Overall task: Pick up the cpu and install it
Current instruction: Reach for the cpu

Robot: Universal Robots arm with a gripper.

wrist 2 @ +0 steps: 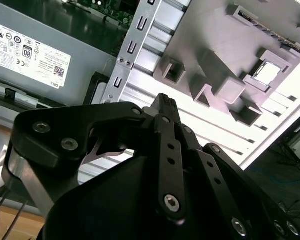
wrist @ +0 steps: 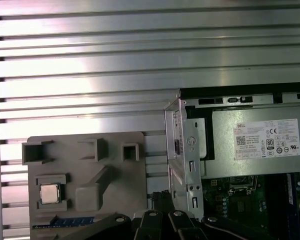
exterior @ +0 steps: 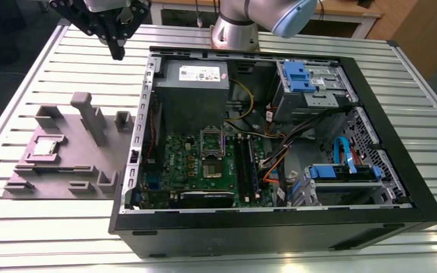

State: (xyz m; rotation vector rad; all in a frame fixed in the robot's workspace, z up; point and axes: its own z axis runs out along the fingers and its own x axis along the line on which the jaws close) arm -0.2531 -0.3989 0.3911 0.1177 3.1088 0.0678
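The cpu (exterior: 45, 147) is a small silvery square chip lying flat in a recess of the grey holder block (exterior: 66, 165), on the exterior view's left. It also shows in both wrist views as the cpu (wrist: 49, 193) (wrist 2: 266, 72), still in its recess. My gripper (exterior: 118, 55) hangs high above the slatted table, beyond the block and beside the case's far corner. Its black fingers (wrist 2: 162, 102) are pressed together with nothing between them. The dark socket frame (exterior: 212, 142) sits on the green board (exterior: 196, 168) inside the open computer case.
The open black case (exterior: 279, 227) takes up the middle and the exterior view's right, with a grey power box (exterior: 194, 74), blue drive bays (exterior: 302, 77) and loose cables (exterior: 279, 165). The holder block has one tall post (exterior: 89, 116). Bare slatted table (wrist: 90, 60) lies around the block.
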